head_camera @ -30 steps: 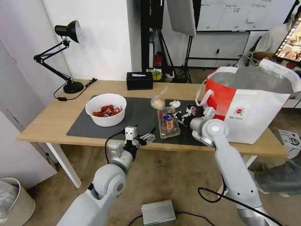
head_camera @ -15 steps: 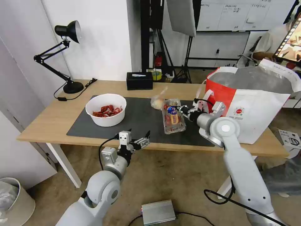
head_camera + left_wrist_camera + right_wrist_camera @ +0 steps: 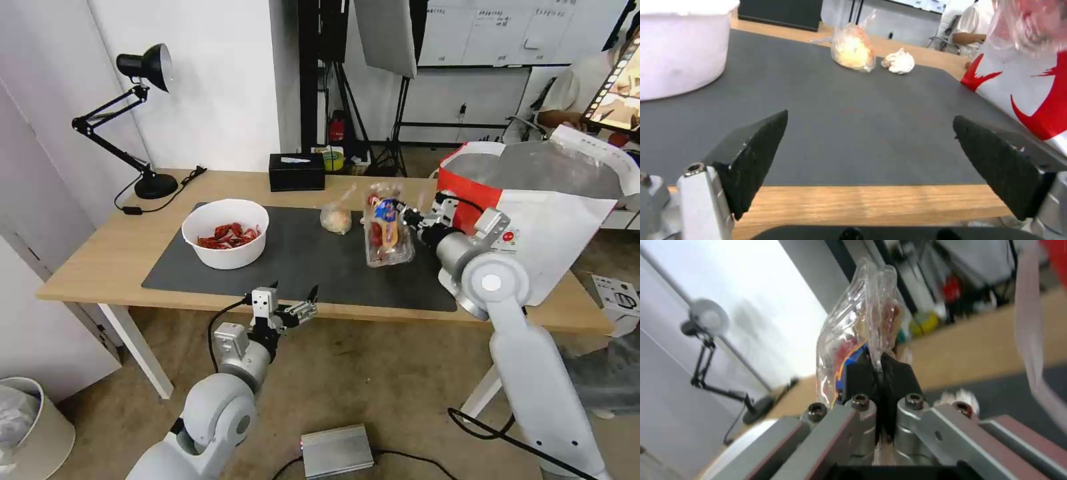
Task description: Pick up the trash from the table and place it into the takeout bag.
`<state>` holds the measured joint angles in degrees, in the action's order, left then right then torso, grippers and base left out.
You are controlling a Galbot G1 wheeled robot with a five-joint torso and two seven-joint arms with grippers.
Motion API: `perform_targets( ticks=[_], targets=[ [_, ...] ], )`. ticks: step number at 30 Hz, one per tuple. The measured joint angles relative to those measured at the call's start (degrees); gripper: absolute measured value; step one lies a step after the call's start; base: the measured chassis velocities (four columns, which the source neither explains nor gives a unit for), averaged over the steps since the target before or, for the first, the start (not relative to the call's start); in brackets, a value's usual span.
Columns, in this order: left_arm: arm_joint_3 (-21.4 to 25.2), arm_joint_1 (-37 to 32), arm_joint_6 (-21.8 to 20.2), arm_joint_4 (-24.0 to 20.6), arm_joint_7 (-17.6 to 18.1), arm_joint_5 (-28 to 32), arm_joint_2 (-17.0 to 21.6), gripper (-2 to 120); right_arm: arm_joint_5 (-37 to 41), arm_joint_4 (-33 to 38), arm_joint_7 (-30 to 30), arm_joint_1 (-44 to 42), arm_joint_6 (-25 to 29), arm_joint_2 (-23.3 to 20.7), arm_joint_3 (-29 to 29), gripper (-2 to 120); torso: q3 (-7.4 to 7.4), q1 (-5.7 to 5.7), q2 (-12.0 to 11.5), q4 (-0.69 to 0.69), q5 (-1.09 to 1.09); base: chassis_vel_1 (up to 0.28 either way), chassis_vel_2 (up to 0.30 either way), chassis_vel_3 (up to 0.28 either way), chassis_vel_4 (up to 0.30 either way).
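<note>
My right gripper (image 3: 405, 215) is shut on the rim of the clear hinged tray (image 3: 387, 227) of small red fruits, holding it tilted above the dark mat, just left of the takeout bag (image 3: 547, 220). The right wrist view shows the tray (image 3: 862, 326) pinched between the gripper (image 3: 880, 373) fingers. The white bowl (image 3: 225, 233) of crayfish shells sits on the mat's left part. The knotted clear bag (image 3: 337, 217) and crumpled tissue (image 3: 900, 61) lie at the mat's far side. My left gripper (image 3: 303, 303) hangs open just in front of the table's front edge (image 3: 862, 203).
A black tissue box (image 3: 297, 171) and a black desk lamp (image 3: 133, 120) stand at the back of the table (image 3: 100, 260). A grey bin (image 3: 33, 427) and a metal box (image 3: 337, 450) are on the floor.
My right gripper has lifted the fruit tray off the mat and carried it up and toward the takeout bag. My left arm has drawn back and lower, away from the table.
</note>
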<state>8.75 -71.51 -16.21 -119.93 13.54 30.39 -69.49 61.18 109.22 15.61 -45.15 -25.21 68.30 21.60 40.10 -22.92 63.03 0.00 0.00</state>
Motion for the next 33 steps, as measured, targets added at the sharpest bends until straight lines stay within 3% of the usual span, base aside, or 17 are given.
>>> perform_targets(
  ticks=[13, 33],
  targets=[
    [-0.94, 0.63, 0.62, 1.65, 0.18, -0.40, -1.31, 100, -6.32, -0.98, -2.91, 0.79, 9.30, 0.24, -0.06, 0, 0.00, 0.00, 0.00, 0.01, 0.00, 0.000, 0.000, 0.000, 0.000],
    [-1.29, 0.28, 0.63, 2.13, 0.27, -1.23, -2.24, 100, -6.56, 2.66, 0.76, 1.26, 14.01, -0.40, 4.46, 0, 0.00, 0.00, 0.00, 0.00, 0.00, 0.000, 0.000, 0.000, 0.000]
  ],
)
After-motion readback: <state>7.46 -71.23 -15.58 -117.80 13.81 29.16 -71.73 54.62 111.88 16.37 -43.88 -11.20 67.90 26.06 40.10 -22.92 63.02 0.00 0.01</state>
